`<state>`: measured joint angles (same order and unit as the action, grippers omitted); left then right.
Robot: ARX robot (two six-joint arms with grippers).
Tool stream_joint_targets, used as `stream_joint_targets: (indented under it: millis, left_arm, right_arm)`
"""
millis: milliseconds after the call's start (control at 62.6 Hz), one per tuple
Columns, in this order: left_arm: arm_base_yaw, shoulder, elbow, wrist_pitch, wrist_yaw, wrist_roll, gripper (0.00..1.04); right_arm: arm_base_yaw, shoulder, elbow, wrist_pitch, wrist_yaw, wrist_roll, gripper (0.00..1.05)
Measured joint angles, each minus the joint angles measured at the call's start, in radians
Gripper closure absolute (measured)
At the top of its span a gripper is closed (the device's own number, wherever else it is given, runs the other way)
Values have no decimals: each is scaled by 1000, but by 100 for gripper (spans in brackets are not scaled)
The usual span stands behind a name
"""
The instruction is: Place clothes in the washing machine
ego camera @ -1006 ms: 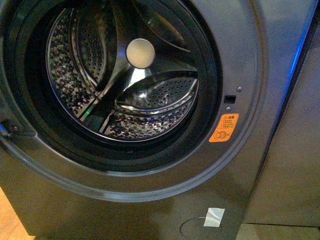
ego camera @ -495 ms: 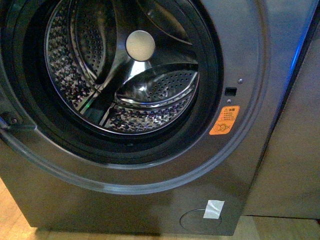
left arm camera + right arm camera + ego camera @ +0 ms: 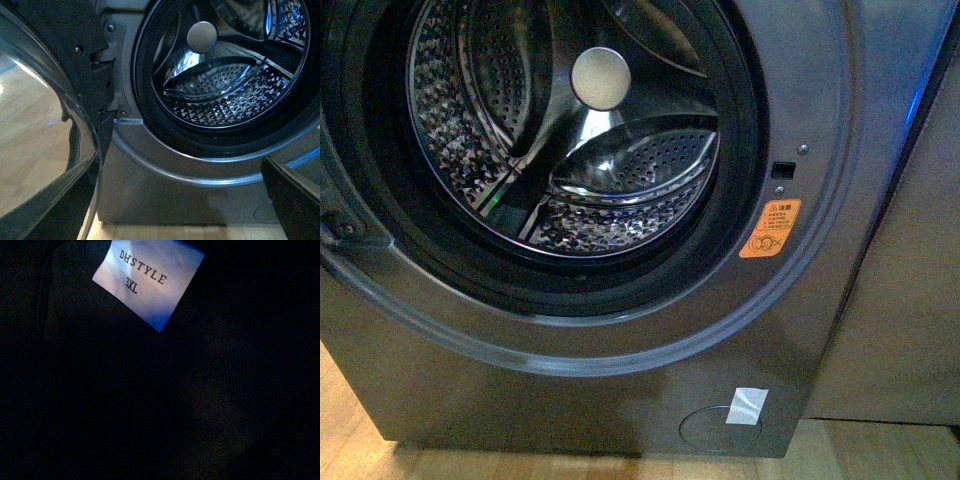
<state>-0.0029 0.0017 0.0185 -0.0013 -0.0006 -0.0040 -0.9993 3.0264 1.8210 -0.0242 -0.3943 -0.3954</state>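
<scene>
Sliding upward in the front view, the washing machine [image 3: 800,80] now shows wooden floor [image 3: 570,466] along the frame's bottom edge. Our left hand [image 3: 179,160] is spread open before the drum [image 3: 225,95]. Dark clothes [image 3: 200,415] with a 3XL tag [image 3: 148,282] fill the right wrist view. The right hand is unseen, so we cannot tell its state.

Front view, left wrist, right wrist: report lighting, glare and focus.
Front view: sharp, bright glints on the drum, blue glow at the right edge of the washing machine. Left wrist view: clear, pale reflections on the door glass. Right wrist view: dark fabric fills it; only the white tag is lit, bluish, legible.
</scene>
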Motion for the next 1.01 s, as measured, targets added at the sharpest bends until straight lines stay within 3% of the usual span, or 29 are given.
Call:
stream_joint_targets:
  millis: [271, 703, 1006]
  left_arm:
    - [0, 0, 0, 0, 0, 0, 7]
    - [0, 0, 0, 0, 0, 0, 7]
    - [0, 0, 0, 0, 0, 0, 7]
  right_arm:
    - [-6, 28, 32, 20, 19, 10, 9]
    - [-13, -21, -81, 191, 26, 57, 83]
    - [-55, -229, -271, 382, -43, 61, 90]
